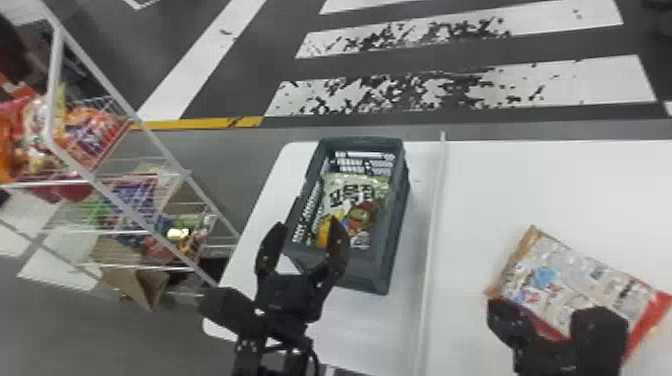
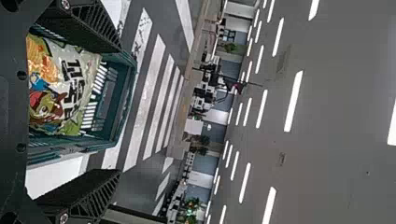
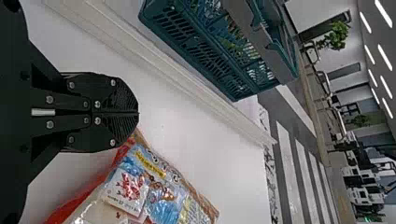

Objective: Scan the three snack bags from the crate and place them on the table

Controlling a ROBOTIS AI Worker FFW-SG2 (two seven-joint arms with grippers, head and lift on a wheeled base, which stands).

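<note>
If you dip the spread left gripper [image 1: 309,225] early, it may snag the near edge of the crate [image 1: 370,272] holding the snack bag [image 1: 356,197], while the pressed-together right gripper [image 3: 138,112] could nudge the red-edged bag [image 1: 567,280] on the table [image 1: 500,185].

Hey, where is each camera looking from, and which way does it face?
Head view: on the robot's head, facing forward and down at the table; both arms' end effectors show.
Left wrist view: on the left wrist, facing past the open left end effector into the crate and across the room.
Right wrist view: on the right wrist, facing past the shut right end effector over the table.
Shared: head and right wrist views both show the crate and the snack bag on the table.
</note>
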